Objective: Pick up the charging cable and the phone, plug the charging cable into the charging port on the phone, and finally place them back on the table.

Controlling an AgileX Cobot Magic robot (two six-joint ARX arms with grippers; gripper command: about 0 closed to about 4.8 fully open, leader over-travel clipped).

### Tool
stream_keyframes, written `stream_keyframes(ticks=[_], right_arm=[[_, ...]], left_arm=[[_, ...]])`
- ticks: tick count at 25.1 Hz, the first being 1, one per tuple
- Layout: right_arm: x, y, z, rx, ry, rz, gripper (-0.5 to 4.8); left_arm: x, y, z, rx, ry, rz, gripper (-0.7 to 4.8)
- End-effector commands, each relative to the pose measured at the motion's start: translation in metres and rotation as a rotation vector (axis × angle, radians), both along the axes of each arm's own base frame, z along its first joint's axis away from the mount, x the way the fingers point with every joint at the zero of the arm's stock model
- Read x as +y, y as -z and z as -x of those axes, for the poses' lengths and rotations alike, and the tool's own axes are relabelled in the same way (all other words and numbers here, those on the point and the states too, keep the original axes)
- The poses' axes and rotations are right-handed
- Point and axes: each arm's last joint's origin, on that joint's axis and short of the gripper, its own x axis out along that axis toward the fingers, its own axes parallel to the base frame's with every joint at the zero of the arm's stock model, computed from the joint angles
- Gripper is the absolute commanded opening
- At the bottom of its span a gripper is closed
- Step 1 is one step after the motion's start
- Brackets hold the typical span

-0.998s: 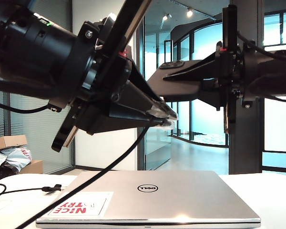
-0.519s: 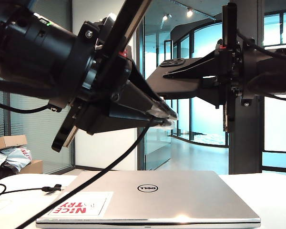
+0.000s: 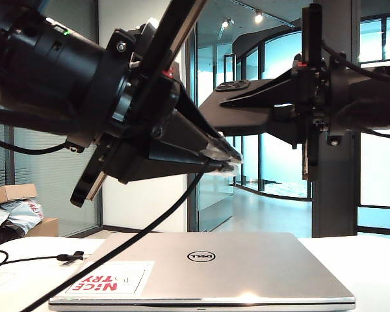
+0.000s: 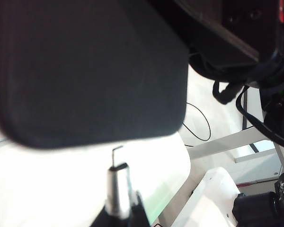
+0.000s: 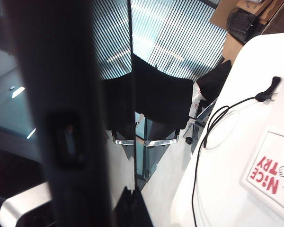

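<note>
The left gripper (image 3: 231, 161) is held raised on the left, its arm angled down toward the middle, the jaws clamped together at their tips. The right gripper (image 3: 231, 97) is reached in level from the right at a slightly greater height, jaws likewise closed.

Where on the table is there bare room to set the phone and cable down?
Bare table shows right of the laptop. Left of it, the charging cable crosses the surface. Above the laptop it is crowded: the left hand and right hand nearly meet.
</note>
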Motion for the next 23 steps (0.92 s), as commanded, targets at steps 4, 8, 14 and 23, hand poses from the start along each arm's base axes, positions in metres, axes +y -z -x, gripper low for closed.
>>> stream_keyframes(ticks=[4, 8, 14, 23], right_arm=[[0.0027, -0.0047, 0.0006, -0.052, -0.014, -0.014, -0.05], [0.0028, -0.0046, 0.0009, -0.058, -0.022, -0.011, -0.05], [0.0034, -0.0045, 0.0028, -0.091, -0.091, 0.003, -0.05], [0.0035, -0.005, 0.0038, -0.111, -0.128, 0.006, -0.05]], left_arm=[[-0.0005, -0.0027, -0.0006, -0.008, -0.001, 0.018, -0.06], [-0.0005, -0.0028, -0.0006, -0.008, -0.001, 0.018, -0.06], [-0.0006, -0.0027, -0.0007, -0.008, -0.001, 0.018, -0.06], [-0.0005, -0.0026, -0.0006, -0.007, -0.001, 0.017, -0.06]])
